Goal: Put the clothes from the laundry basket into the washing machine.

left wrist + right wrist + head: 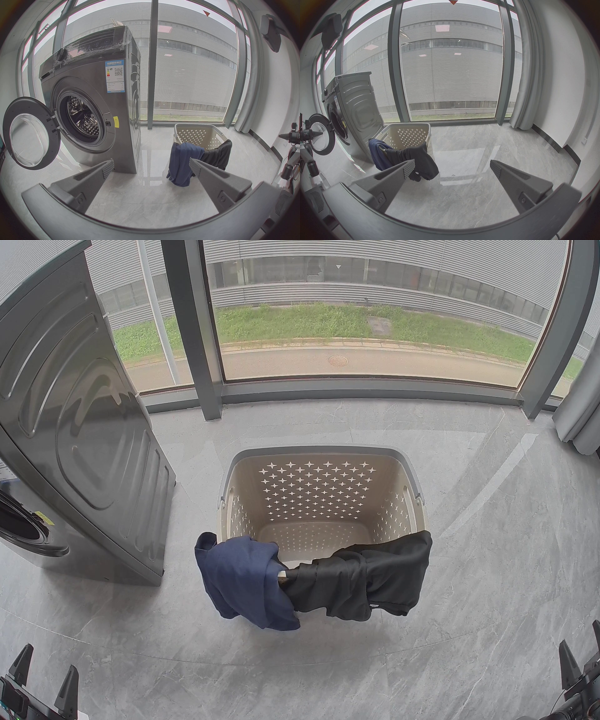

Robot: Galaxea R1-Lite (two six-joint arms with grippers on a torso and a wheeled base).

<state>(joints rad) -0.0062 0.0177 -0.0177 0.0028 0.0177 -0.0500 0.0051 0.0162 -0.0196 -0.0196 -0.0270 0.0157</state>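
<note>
A beige laundry basket (pixel 322 455) stands on the floor in front of me. A navy garment (pixel 244 580) and a black garment (pixel 365 580) hang over its near rim. The grey washing machine (pixel 75 421) is at the left; its round door (pixel 29 132) hangs open and the drum (pixel 82 118) looks bare. My left gripper (pixel 42 677) sits low at the near left, open and holding nothing. My right gripper (pixel 584 655) is low at the near right, open too. Both are well short of the basket (pixel 200 134) (pixel 407 134).
Tall windows (pixel 369 315) run along the far side, with a dark frame post (pixel 194 334) behind the basket. A grey curtain (pixel 581 409) hangs at the far right. Grey tiled floor (pixel 500 540) lies open around the basket.
</note>
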